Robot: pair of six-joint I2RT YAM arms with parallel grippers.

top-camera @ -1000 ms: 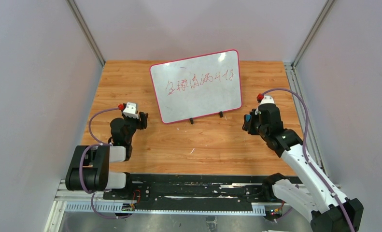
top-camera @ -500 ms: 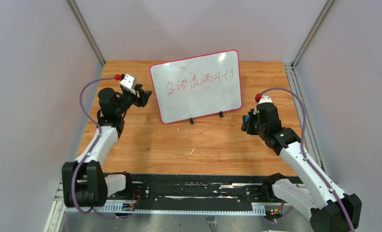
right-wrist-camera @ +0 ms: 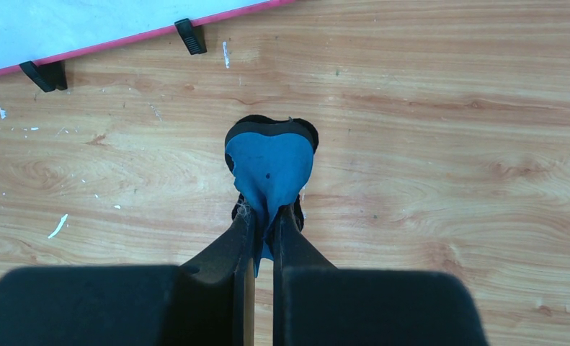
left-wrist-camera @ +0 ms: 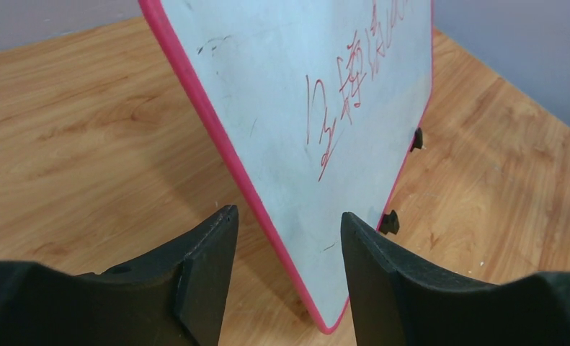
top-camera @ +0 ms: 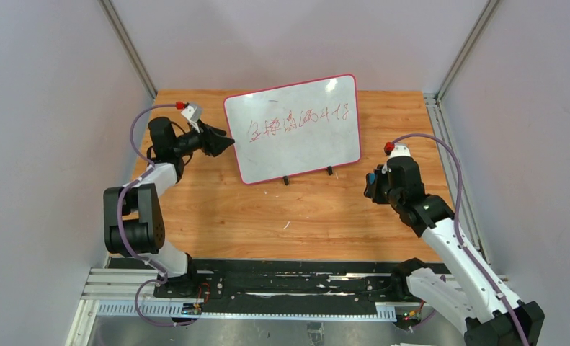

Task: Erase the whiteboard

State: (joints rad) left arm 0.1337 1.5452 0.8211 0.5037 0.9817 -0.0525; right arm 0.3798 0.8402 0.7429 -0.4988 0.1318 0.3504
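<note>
Two arms staged: left gripper [top-camera: 220, 142], jaws spread astride the left edge of the whiteboard [top-camera: 296, 130], which stands tilted back at mid-rear of the tabletop [top-camera: 325, 216], writing unwiped; right gripper [right-wrist-camera: 264, 223], jaws pinching the blue eraser [right-wrist-camera: 271, 162], apart from the board. Next, likely: clamp the edge, bring eraser to writing.

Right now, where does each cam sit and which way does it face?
Top external: fixed above and behind the bases, looking down at the table and whiteboard; left arm and right arm show.
Left wrist: on the left arm, facing the whiteboard's left edge up close; open left fingers frame it.
Right wrist: on the right arm, looking down at the table; right fingers shut on the blue eraser.
Shared: both wrist views catch the whiteboard's two black feet.
</note>
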